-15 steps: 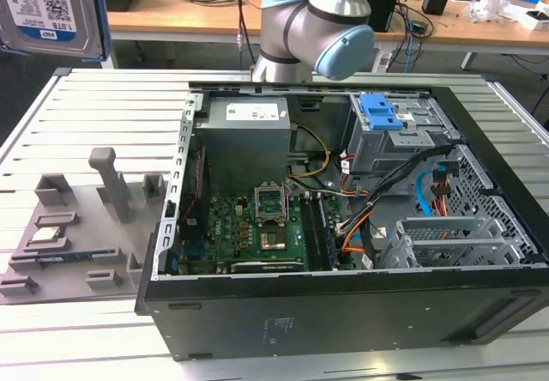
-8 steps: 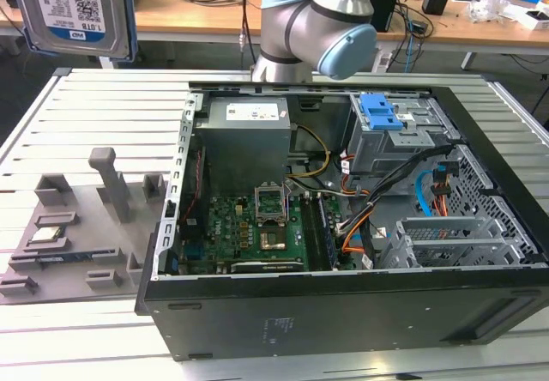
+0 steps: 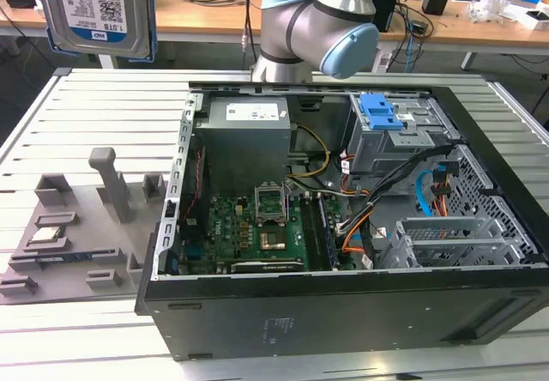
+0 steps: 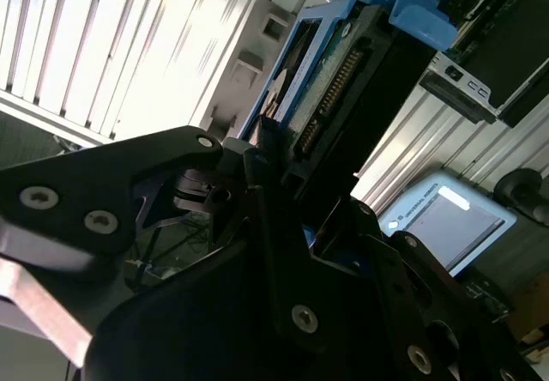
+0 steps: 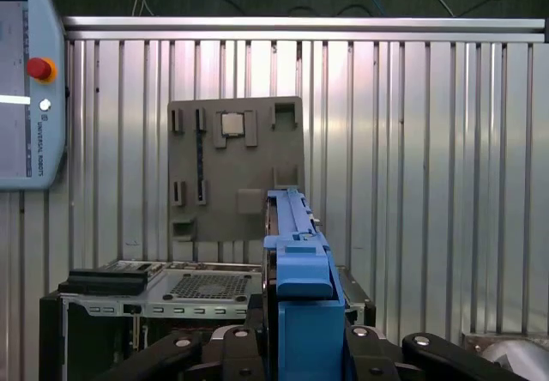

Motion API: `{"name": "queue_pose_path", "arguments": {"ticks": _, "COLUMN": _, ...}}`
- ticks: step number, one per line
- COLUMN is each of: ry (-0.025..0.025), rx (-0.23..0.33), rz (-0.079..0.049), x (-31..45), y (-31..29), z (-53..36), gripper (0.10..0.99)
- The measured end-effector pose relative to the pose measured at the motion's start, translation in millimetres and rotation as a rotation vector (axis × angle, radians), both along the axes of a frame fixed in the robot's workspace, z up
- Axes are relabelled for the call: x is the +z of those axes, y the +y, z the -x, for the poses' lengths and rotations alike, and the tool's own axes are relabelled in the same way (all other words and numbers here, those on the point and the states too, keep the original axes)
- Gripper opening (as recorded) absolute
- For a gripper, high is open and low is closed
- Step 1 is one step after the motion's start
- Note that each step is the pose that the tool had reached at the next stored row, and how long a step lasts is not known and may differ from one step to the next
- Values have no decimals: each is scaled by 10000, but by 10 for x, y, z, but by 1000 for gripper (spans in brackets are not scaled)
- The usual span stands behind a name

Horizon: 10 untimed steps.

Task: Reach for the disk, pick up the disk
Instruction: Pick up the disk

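At the exterior view's left I see the disk [image 3: 97, 10] held up in the air, above the grey fixture board [image 3: 73, 235]. My gripper [image 5: 300, 348] is clamped tight on its blue-bracketed sides. The open computer case [image 3: 343, 308] sits to the exterior view's right.

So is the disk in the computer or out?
Out. The flat silver metal disk with blue plastic bracket hangs clear of the open black computer case, gripped by the claw.
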State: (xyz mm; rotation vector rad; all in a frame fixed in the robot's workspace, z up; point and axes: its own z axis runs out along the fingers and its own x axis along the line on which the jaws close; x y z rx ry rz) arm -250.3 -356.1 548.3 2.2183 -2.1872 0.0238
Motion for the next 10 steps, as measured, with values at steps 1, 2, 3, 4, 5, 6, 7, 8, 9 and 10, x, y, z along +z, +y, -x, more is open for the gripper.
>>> {"name": "queue_pose_path", "arguments": {"ticks": 1, "ry": 1, "rx": 0, "rz": -1, "x": 0, "y": 0, "z": -25, "gripper": 361}}
{"name": "queue_pose_path", "arguments": {"ticks": 2, "ry": 2, "rx": 0, "rz": -1, "x": -1, "y": 0, "z": -61, "gripper": 361}}
{"name": "queue_pose_path", "arguments": {"ticks": 3, "ry": 4, "rx": -1, "rz": -1, "x": -1, "y": 0, "z": -117, "gripper": 361}}
{"name": "queue_pose_path", "arguments": {"ticks": 4, "ry": 6, "rx": -1, "rz": 0, "x": 0, "y": 1, "z": -163, "gripper": 361}}
{"name": "queue_pose_path", "arguments": {"ticks": 5, "ry": 6, "rx": 0, "rz": 0, "x": 0, "y": 1, "z": -198, "gripper": 361}}
{"name": "queue_pose_path", "arguments": {"ticks": 6, "ry": 7, "rx": 1, "rz": 0, "x": 0, "y": 1, "z": -238, "gripper": 361}}
{"name": "queue_pose_path", "arguments": {"ticks": 7, "ry": 6, "rx": 0, "rz": 0, "x": 0, "y": 1, "z": -264, "gripper": 361}}
{"name": "queue_pose_path", "arguments": {"ticks": 8, "ry": 6, "rx": -1, "rz": 0, "x": 0, "y": 1, "z": -284, "gripper": 361}}
{"name": "queue_pose_path", "arguments": {"ticks": 9, "ry": 6, "rx": -1, "rz": 0, "x": 0, "y": 1, "z": -324, "gripper": 361}}
{"name": "queue_pose_path", "arguments": {"ticks": 10, "ry": 6, "rx": -1, "rz": 0, "x": 0, "y": 1, "z": -361, "gripper": 361}}
